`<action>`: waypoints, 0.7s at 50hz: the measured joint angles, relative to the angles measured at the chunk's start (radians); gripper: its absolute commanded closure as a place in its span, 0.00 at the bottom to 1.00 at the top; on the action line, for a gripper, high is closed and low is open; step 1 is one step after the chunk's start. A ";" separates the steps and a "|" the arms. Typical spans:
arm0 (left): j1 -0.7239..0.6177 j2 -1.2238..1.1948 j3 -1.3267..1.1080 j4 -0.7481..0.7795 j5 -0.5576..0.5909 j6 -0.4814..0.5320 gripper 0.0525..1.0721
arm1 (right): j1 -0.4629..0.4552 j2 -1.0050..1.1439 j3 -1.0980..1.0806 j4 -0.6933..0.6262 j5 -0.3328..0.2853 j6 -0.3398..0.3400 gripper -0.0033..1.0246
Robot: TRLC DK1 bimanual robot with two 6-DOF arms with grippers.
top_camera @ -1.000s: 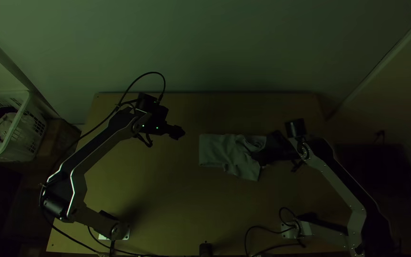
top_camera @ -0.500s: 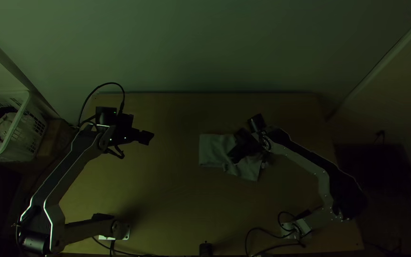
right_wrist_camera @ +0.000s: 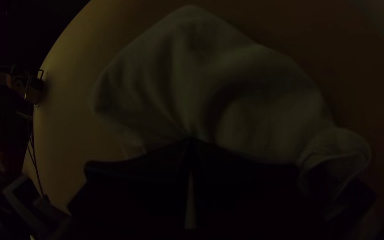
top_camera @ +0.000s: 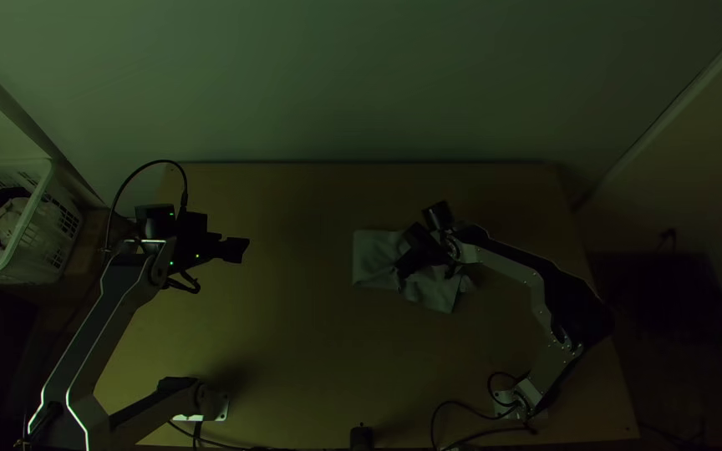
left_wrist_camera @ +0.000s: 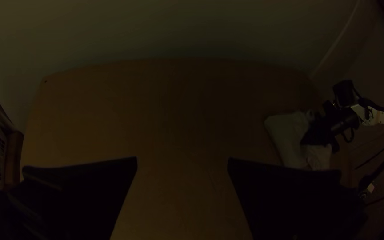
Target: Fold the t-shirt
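Pinching the rumpled t-shirt (top_camera: 371, 257) is the right gripper (top_camera: 403, 269). At its nine o'clock, the left gripper (top_camera: 238, 250) gapes wide.

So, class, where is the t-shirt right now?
In the top view, the t-shirt lies just right of the middle of the table, pinched by the right hand.
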 measured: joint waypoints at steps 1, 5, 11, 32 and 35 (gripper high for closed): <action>0.000 -0.001 -0.003 0.002 0.000 0.000 0.04 | -0.007 0.000 0.000 0.004 0.002 0.000 0.97; 0.004 -0.003 -0.011 0.006 0.000 0.000 0.04 | -0.052 0.000 0.000 0.011 0.008 0.000 0.97; 0.019 -0.004 -0.015 0.013 0.000 0.000 0.04 | -0.152 0.000 0.000 0.012 0.016 0.000 0.97; 0.040 -0.058 -0.114 0.074 0.000 -0.001 0.04 | -0.563 0.076 0.104 0.034 0.074 -0.033 0.97; 0.045 -0.069 -0.122 0.077 0.000 -0.001 0.04 | -0.605 0.097 0.129 0.045 0.086 -0.039 0.97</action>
